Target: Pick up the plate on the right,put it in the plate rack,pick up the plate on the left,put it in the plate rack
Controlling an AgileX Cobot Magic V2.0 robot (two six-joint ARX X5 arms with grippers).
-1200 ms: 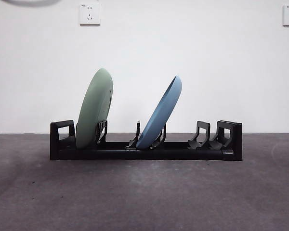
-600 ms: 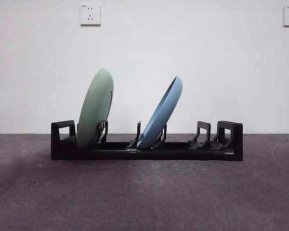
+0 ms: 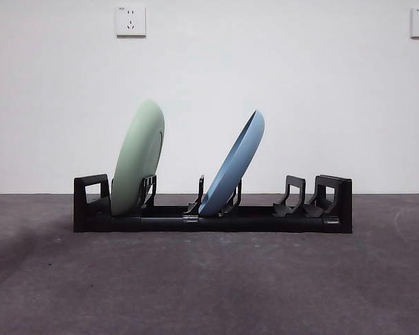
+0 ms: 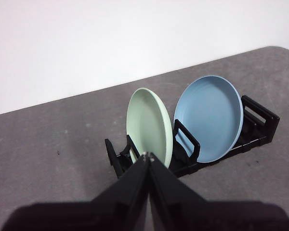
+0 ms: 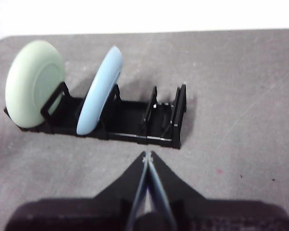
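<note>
The long black plate rack [image 3: 216, 218] stands on the grey table. A pale green plate [image 3: 137, 157] leans in its left slots and a blue plate [image 3: 233, 164] leans in the middle slots. The left wrist view shows both, green plate [image 4: 150, 126] and blue plate [image 4: 209, 118], in the rack [image 4: 260, 120]. My left gripper [image 4: 148, 156] is shut and empty, held back and above the rack's left end. My right gripper [image 5: 147, 156] is shut and empty too, off the rack's [image 5: 159, 125] right end, with the blue plate [image 5: 100, 96] and green plate [image 5: 31, 82] beyond. Neither arm shows in the front view.
The rack's right-hand dividers [image 3: 293, 197] hold nothing. White wall behind carries two sockets [image 3: 130, 20]. Bare grey tabletop [image 3: 216, 286] stretches in front of the rack.
A dark blur at the top left corner of the front view one second ago has gone. Plates and rack have not moved.
</note>
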